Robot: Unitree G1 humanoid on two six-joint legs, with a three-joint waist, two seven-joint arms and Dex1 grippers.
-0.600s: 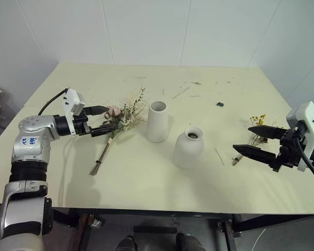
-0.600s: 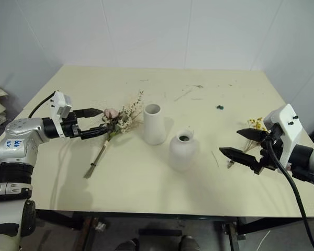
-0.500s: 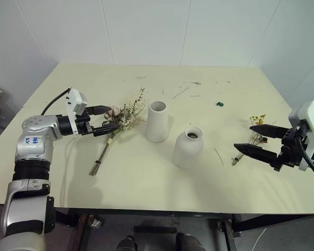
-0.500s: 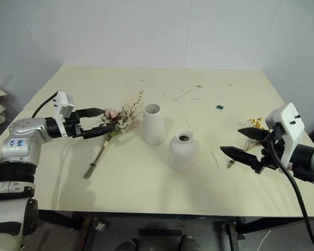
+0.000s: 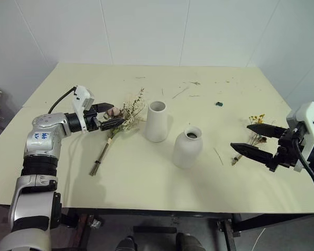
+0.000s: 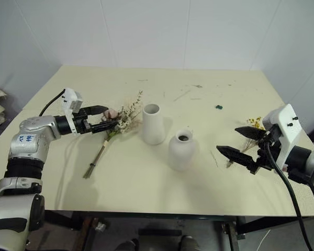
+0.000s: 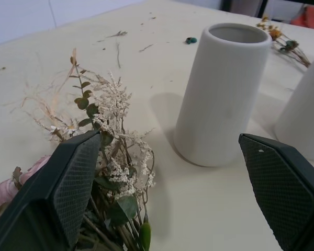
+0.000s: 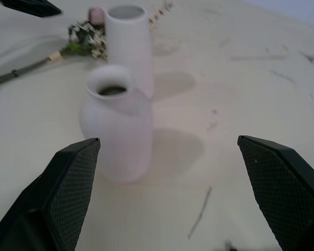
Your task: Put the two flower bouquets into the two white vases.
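Both vases [image 5: 157, 121] [image 5: 188, 147] look matt white ceramic, the table [image 5: 146, 172] smooth, and the claw pads [image 7: 81, 183] cross-hatched.

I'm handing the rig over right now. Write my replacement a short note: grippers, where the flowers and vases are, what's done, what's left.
Left gripper: open, empty, fingers at the head of the large bouquet, which lies on the table.
Right gripper: open, empty, above the table beside the small yellow sprig, which lies flat.
Tall vase and bulbous vase: upright mid-table, nothing in either.
Done: nothing placed.
Left: grasp each bunch and put it into a vase.
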